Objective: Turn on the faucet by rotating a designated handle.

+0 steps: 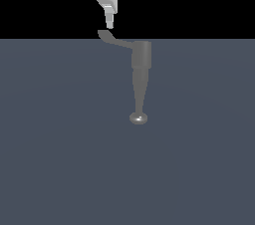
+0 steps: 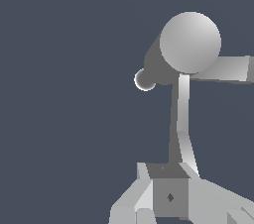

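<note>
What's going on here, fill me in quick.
A simulated Panda arm is going for a grey faucet standing on a flat surface. Its gripper hangs just above the paddle tip of the side handle, at the exterior view's left. Whether they touch, or whether the jaws are open, cannot be told.

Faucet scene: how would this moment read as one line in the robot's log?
stage: approaching | gripper: just above the handle tip, contact unclear | faucet: spout points toward the exterior camera | grip: cannot tell
</note>
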### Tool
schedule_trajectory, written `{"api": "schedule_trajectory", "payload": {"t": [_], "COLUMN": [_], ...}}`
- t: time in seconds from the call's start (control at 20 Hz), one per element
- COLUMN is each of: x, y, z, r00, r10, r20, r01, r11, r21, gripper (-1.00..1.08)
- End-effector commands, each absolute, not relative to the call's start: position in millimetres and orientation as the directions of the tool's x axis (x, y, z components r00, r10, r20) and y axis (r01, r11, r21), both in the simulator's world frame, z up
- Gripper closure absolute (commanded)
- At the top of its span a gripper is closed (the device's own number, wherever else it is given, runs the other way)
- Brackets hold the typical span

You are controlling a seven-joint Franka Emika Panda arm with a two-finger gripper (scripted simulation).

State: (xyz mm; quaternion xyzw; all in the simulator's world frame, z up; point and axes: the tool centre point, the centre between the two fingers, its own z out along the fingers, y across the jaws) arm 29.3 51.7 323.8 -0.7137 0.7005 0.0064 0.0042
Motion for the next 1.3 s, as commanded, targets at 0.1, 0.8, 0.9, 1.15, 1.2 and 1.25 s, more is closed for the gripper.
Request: {"api": "schedule_trajectory", "payload": {"t": [0.1,0.8,0.9,1.15,1.2,1.25], "x": [39,48,42,27,24,21], "y": [54,57,57,58,59,59], "z": [311,299,299,299,299,299], "r00": [-0.052,-0.112,-0.112,-0.112,-0.112,-0.112], "r10": [-0.999,-0.994,-0.994,-0.994,-0.994,-0.994], "r20": [-0.007,0.000,0.000,0.000,0.000,0.000], "r01": [-0.999,-0.994,-0.994,-0.994,-0.994,-0.994], "r11": [0.052,0.112,0.112,0.112,0.112,0.112], "r21": [0.002,0.000,0.000,0.000,0.000,0.000], "gripper": [1.08,1.08,1.08,1.08,1.08,1.08]}}
